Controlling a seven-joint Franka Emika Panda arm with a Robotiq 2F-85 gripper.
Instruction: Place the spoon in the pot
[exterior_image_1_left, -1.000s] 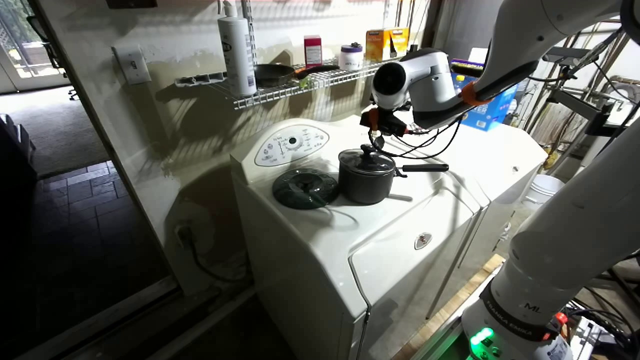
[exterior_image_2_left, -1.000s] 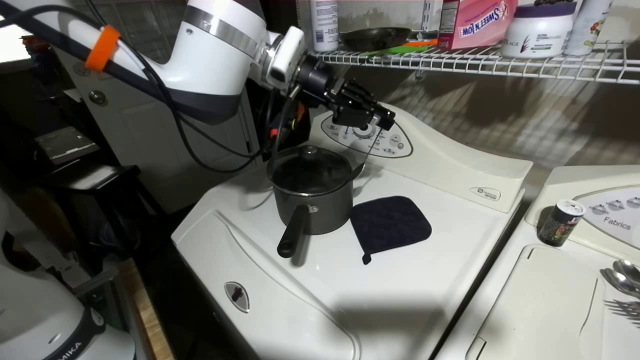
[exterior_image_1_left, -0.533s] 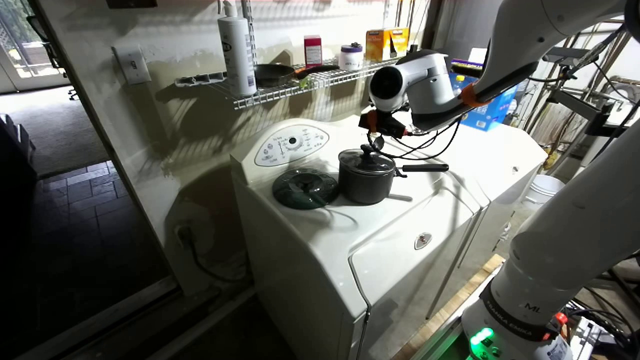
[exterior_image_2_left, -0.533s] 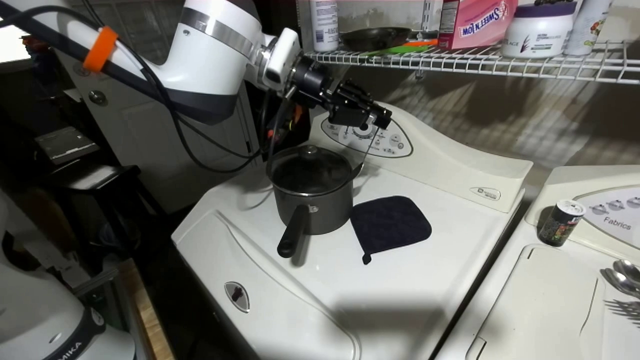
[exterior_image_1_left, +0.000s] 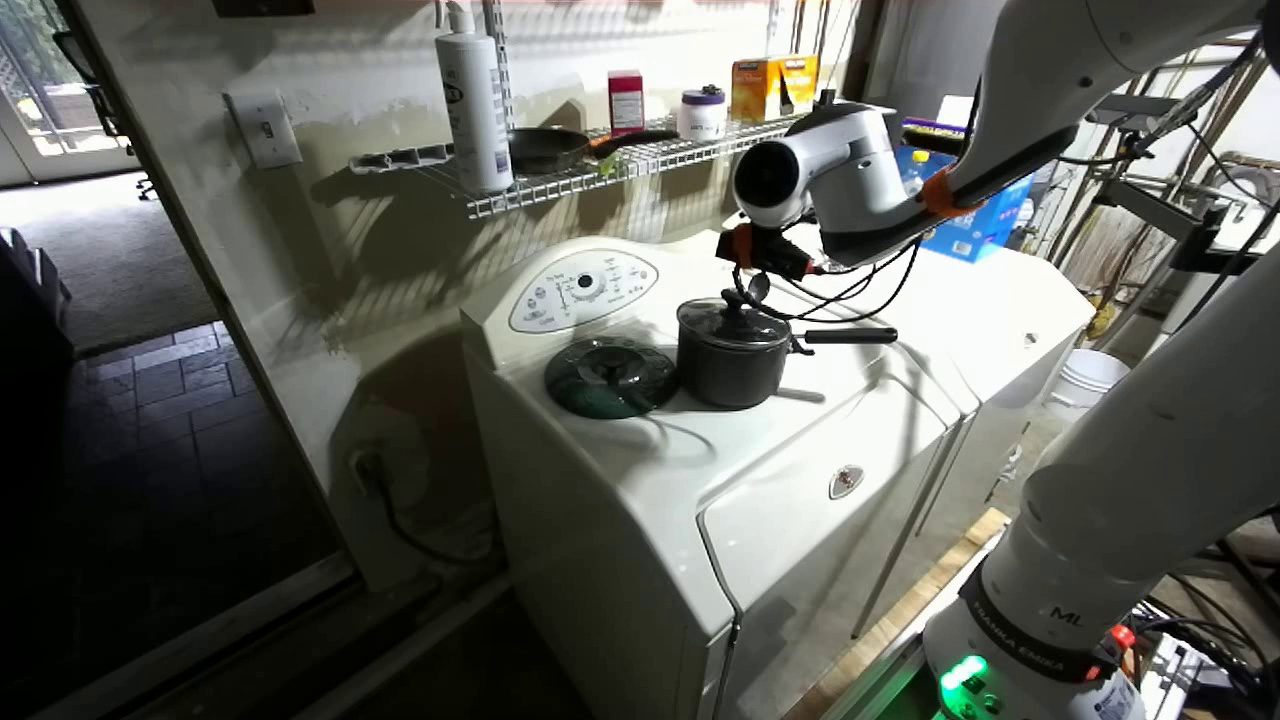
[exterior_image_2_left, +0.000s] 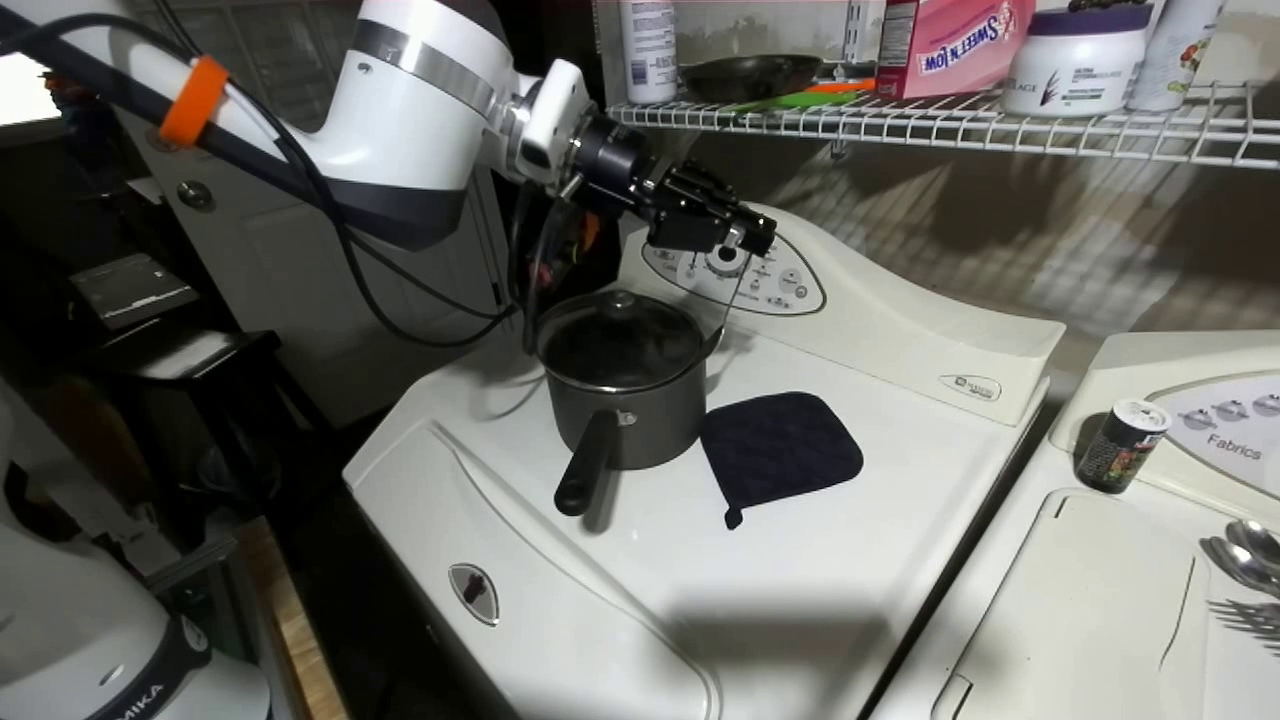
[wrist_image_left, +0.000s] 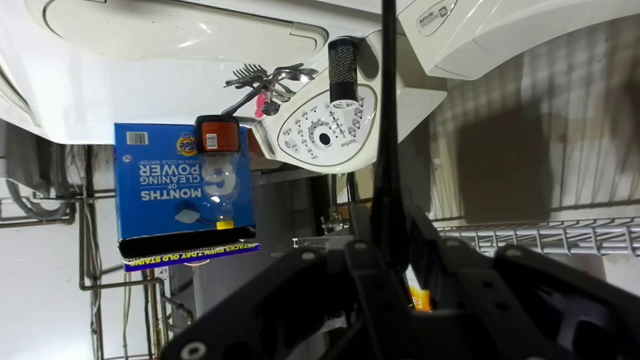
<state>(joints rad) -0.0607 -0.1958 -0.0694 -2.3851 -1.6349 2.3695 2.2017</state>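
Gripper (exterior_image_2_left: 750, 240) is clamped on the spoon (exterior_image_1_left: 759, 287), jaws drawn in tight around its thin handle. Spoon hangs bowl down, slightly slanted, outside the pot (exterior_image_2_left: 640, 435). In both exterior views the bowl shows right at the pot's edge; from here I can't tell if it touches the rim. Lid (exterior_image_2_left: 620, 345) is on, knob up.

Pot stands upright on the white machine (exterior_image_2_left: 800, 580), its grip (exterior_image_2_left: 588, 465) sticking out away from the panel (exterior_image_1_left: 600, 300). Dark green disc (exterior_image_1_left: 612, 378) lies flat just beside the pot. Dark mat (exterior_image_2_left: 782, 450) also flat, just beside it.

Neighbouring machine (exterior_image_2_left: 1080, 620) carries a can (exterior_image_2_left: 1123, 447) by its controls, plus a spread of cutlery (exterior_image_2_left: 1238, 563). Blue box (wrist_image_left: 150, 215) is near that one.

Wall shelf (exterior_image_2_left: 960, 135), above: pan (exterior_image_2_left: 750, 76), bottle (exterior_image_2_left: 652, 55), pink box (exterior_image_2_left: 955, 45), jar (exterior_image_2_left: 1070, 80).

Arm (exterior_image_2_left: 420, 130) reaches in over the pot's side of things; base light (exterior_image_1_left: 963, 672) is green.
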